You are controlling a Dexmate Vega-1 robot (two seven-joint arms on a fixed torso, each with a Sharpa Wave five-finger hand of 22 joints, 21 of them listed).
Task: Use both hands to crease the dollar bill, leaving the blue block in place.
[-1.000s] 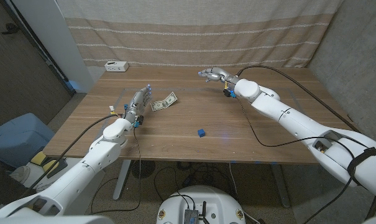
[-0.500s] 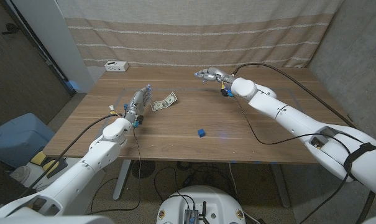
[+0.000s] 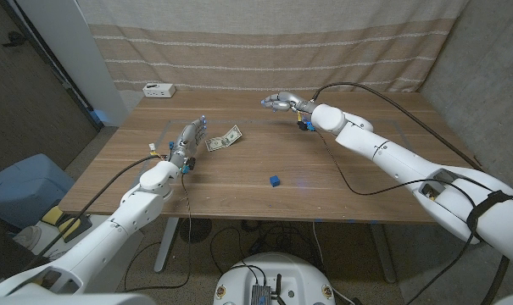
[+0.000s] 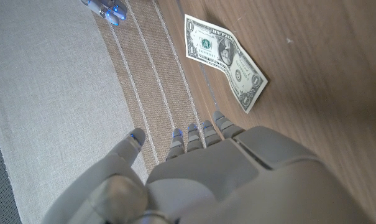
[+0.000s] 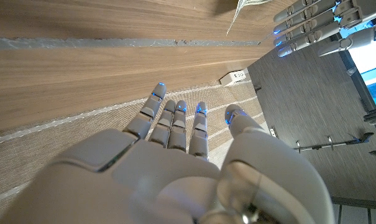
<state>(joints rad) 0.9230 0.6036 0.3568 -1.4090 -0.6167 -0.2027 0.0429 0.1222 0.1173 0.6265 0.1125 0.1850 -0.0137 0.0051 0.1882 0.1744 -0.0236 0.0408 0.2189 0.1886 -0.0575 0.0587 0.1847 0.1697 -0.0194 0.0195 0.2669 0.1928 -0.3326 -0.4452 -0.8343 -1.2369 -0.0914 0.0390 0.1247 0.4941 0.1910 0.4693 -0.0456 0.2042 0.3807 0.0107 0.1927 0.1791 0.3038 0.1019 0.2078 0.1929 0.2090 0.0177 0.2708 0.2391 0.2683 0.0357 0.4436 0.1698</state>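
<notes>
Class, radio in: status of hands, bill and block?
Left hand open beside dollar bill. Right hand open, apart. Bill unfolded. Blue block clear.

Bare wood between right robot hand (image 3: 277, 102) and dollar bill (image 3: 224, 139), blue block (image 3: 275, 180) well apart

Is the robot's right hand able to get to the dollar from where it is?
Probably yes. The right hand hangs open over the far side of the table, and only bare wood lies between it and the dollar bill. The blue block sits nearer the front, out of the way.
</notes>
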